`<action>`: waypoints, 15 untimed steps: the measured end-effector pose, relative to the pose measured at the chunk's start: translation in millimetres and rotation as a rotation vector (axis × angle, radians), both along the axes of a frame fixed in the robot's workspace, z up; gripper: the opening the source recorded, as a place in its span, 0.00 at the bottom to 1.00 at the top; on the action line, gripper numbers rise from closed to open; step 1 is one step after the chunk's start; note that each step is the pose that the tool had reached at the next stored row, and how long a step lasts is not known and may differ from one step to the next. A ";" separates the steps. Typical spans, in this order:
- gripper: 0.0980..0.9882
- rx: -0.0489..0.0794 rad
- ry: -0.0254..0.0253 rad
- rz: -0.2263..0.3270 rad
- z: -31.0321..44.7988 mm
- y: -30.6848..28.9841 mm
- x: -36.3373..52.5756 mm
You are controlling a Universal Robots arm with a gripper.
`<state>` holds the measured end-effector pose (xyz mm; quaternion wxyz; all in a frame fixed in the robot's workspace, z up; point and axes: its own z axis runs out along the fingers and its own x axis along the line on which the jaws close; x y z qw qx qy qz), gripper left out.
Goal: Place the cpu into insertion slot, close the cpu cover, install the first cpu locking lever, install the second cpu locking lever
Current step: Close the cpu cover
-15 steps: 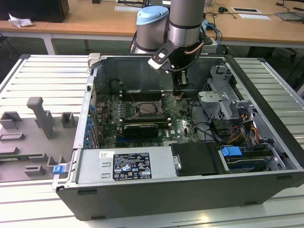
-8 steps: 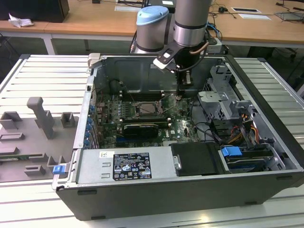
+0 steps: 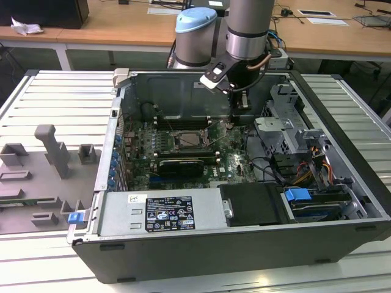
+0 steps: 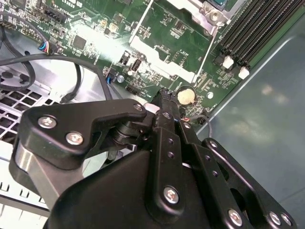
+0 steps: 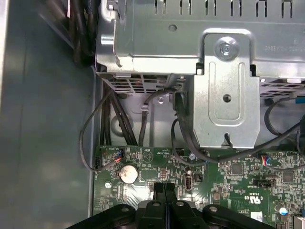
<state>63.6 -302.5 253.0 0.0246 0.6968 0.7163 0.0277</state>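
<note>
Gripper [image 5: 164, 190] fingers pressed together, pinching nothing. It hangs low over the board [image 5: 238, 183] edge, just beside the coin cell [image 5: 127, 173], near the drive cage [image 5: 224, 90]. Slot [image 3: 188, 140] sits mid-board, well apart, to the exterior view's left of the gripper. Cover [image 4: 161, 58] is tilted up off the board, window showing green board behind.

exterior view high over the computer case [image 3: 244, 259]; both wrist views close over its motherboard [image 4: 86, 43] [image 5: 238, 183]

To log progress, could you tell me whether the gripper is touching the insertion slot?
Apart: in the exterior view, bare board separates the gripper from the insertion slot.
</note>
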 end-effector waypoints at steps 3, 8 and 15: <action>0.01 0.000 0.0000 0.002 0.0 0.0 1.0; 0.01 0.000 0.0000 0.003 0.0 0.1 1.8; 0.01 0.000 0.0000 0.004 -4.2 -8.5 2.5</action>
